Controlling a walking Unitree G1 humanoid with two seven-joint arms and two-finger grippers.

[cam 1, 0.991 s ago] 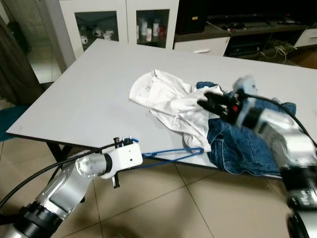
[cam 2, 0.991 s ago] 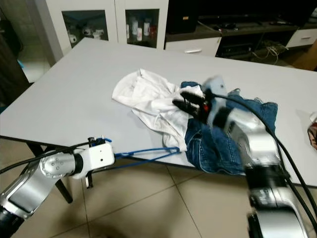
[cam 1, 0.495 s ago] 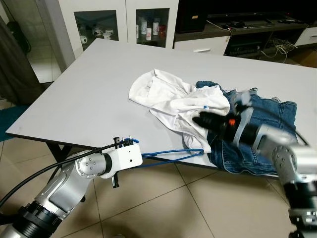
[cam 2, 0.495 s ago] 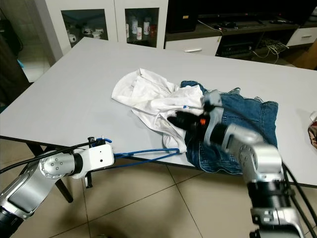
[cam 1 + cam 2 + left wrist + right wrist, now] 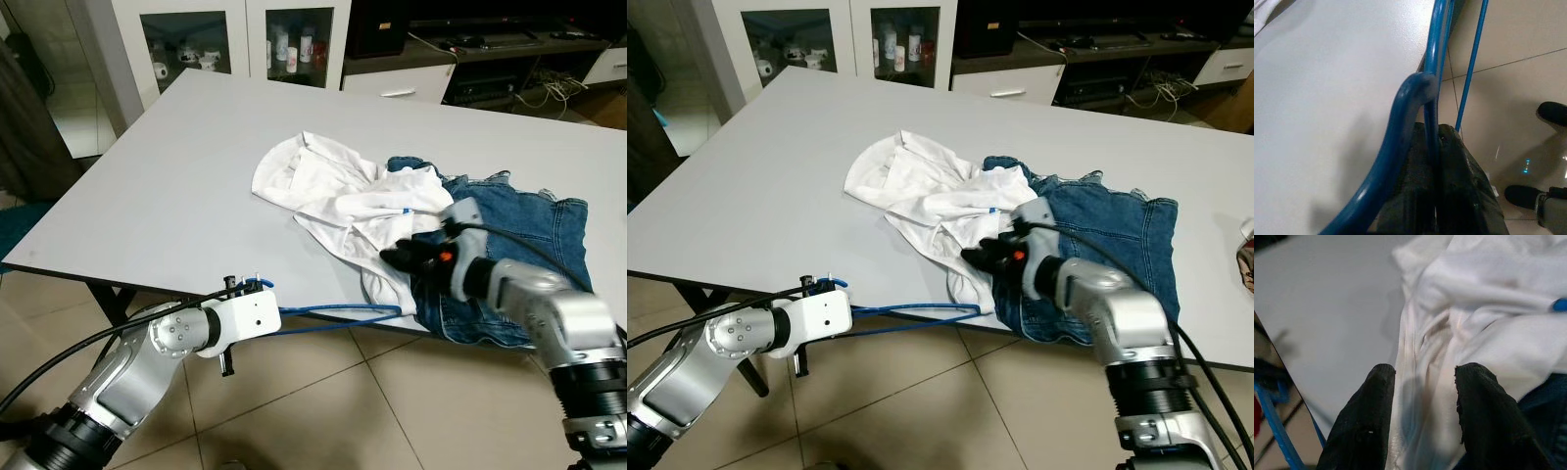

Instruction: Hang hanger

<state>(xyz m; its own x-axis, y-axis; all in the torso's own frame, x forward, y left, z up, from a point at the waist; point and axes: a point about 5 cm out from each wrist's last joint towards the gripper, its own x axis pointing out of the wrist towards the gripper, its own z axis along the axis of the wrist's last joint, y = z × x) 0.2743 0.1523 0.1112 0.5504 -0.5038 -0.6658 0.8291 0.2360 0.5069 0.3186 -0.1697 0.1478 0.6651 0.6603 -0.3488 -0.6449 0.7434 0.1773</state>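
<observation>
A blue wire hanger (image 5: 338,311) lies level along the grey table's (image 5: 176,176) near edge. My left gripper (image 5: 1436,134) is shut on the hanger's neck just below its hook, left of the clothes. A crumpled white shirt (image 5: 323,186) lies mid-table, partly over blue jeans (image 5: 519,255). My right gripper (image 5: 392,257) is low over the shirt's near hem, by the jeans. In the right wrist view its fingers (image 5: 1371,406) stand open with the white shirt (image 5: 1474,293) between and beyond them. The hanger's far end passes in front of the shirt's hem.
A white cabinet with glass doors (image 5: 225,39) and a dark TV stand (image 5: 490,49) stand beyond the table. Tiled floor (image 5: 323,411) lies below the table's near edge. A dark curtain (image 5: 29,127) hangs at the left.
My right gripper has come down and toward the table's near edge, from above the jeans to the shirt's hem. The left gripper and the hanger have barely moved.
</observation>
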